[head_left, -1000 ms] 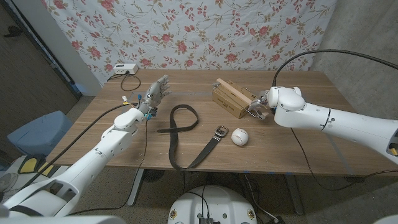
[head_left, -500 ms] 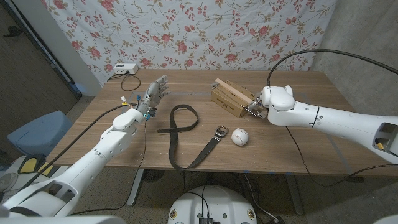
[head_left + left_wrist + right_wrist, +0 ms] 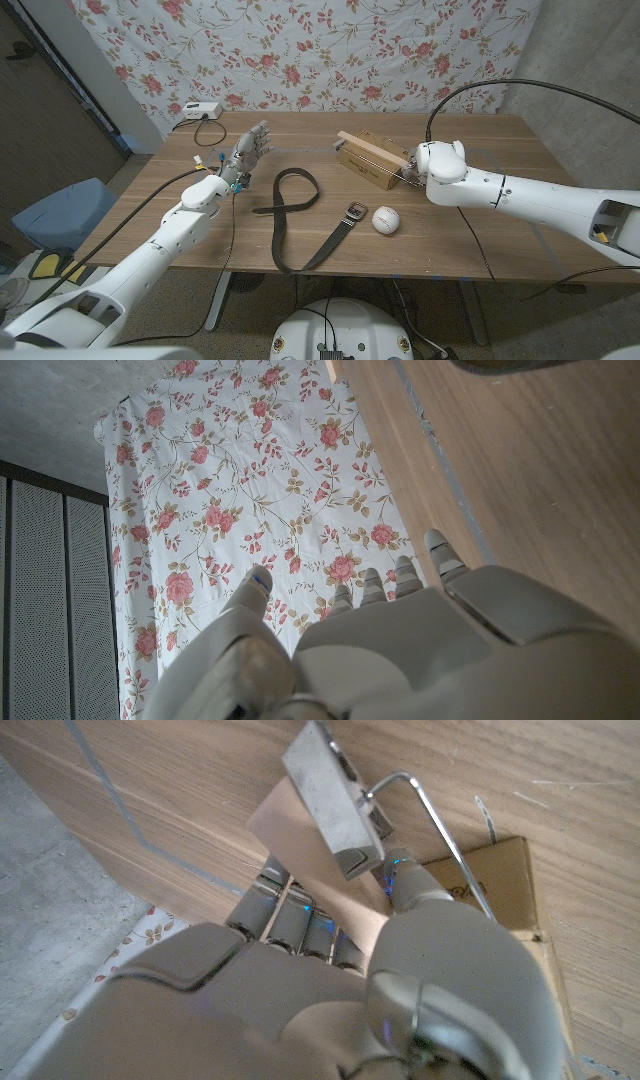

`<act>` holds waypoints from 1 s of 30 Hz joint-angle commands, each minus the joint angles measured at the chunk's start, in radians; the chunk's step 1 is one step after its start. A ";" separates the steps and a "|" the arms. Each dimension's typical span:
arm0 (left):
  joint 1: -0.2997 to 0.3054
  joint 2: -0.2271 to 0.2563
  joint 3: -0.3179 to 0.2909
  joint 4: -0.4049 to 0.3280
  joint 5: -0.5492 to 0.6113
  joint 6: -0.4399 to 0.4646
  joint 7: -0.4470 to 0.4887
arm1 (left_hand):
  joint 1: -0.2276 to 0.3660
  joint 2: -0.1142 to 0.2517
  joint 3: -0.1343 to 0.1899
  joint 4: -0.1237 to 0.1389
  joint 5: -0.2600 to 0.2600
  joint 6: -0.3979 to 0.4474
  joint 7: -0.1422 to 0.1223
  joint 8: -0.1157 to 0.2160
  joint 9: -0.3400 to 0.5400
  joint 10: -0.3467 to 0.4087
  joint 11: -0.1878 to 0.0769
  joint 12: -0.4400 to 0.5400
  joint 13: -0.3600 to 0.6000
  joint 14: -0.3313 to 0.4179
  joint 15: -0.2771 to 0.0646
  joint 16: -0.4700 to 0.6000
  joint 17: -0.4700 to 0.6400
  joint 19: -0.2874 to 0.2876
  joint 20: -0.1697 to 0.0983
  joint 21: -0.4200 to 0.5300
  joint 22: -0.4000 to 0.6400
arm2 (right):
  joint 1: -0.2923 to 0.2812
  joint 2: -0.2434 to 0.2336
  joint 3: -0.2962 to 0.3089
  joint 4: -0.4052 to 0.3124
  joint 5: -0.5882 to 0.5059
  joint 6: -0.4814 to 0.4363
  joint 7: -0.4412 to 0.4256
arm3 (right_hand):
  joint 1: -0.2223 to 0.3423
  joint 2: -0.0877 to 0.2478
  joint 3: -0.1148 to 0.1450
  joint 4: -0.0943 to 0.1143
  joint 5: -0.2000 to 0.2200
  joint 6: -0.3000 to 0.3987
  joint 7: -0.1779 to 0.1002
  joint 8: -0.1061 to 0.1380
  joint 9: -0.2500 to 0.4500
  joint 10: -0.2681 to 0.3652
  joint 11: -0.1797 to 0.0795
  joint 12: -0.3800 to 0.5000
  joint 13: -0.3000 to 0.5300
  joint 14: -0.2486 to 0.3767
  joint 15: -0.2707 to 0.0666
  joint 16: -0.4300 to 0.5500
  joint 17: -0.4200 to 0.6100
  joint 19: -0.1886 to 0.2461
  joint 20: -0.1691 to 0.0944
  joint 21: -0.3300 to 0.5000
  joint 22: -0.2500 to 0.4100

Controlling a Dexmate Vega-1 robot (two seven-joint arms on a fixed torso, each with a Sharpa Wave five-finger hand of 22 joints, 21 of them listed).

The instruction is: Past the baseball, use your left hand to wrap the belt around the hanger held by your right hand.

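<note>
Brown belt (image 3: 300,215) lies on our desk (image 3: 480,240), running from its loop toward us, just right of our open left hand (image 3: 247,152). Our right hand (image 3: 425,165) seems to grip the hanger (image 3: 372,152) beyond the baseball (image 3: 386,219).

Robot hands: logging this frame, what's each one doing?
Left robot hand: open, holding nothing.
Right robot hand: holding the hanger.

Wooden table (image 3: 480,240) carries belt (image 3: 300,215), baseball (image 3: 386,219), cardboard box (image 3: 362,165).
</note>
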 commanded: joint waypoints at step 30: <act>0.004 0.252 0.061 -0.417 0.261 0.395 0.177 | 0.172 -0.021 0.021 -0.166 -0.007 0.449 0.048 0.081 0.012 0.457 -0.065 0.127 0.043 0.446 -0.120 0.149 0.056 0.245 -0.064 0.086 0.016 | -0.569 0.050 0.441 -0.130 -0.031 0.042 -0.871 | -0.022 0.034 -0.099 0.224 0.049 0.251 0.012 0.365 0.481 0.262 -0.131 0.645 0.888 0.181 -0.101 0.623 0.676 -0.027 -0.087 0.606 0.041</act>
